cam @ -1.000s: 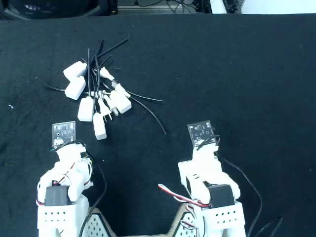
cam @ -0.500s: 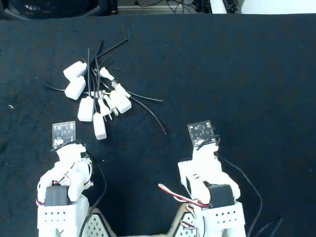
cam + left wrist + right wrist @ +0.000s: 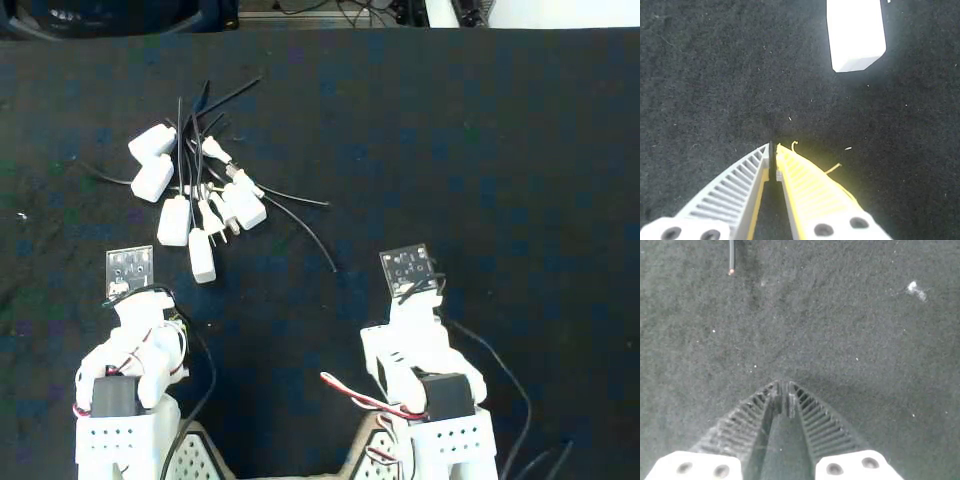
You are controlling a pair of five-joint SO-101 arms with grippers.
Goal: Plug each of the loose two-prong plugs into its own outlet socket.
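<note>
A heap of white two-prong plugs (image 3: pixel 212 213) and white outlet sockets (image 3: pixel 152 179) with thin black wires lies at the table's left, beyond the left arm (image 3: pixel 132 345). One white socket block (image 3: pixel 202 258) lies nearest that arm and appears again as a white block (image 3: pixel 856 32) ahead of my left gripper (image 3: pixel 774 148), which is shut and holds nothing. My right gripper (image 3: pixel 785 386) is shut and holds nothing, low over bare black cloth. The cut end of a black wire (image 3: pixel 731 257) lies ahead of it.
Black cloth (image 3: pixel 480 150) covers the whole table, and its middle and right are open. The right arm (image 3: pixel 418 360) sits folded at the front edge beside the left one. A long black wire (image 3: pixel 305 232) trails from the heap toward the right arm.
</note>
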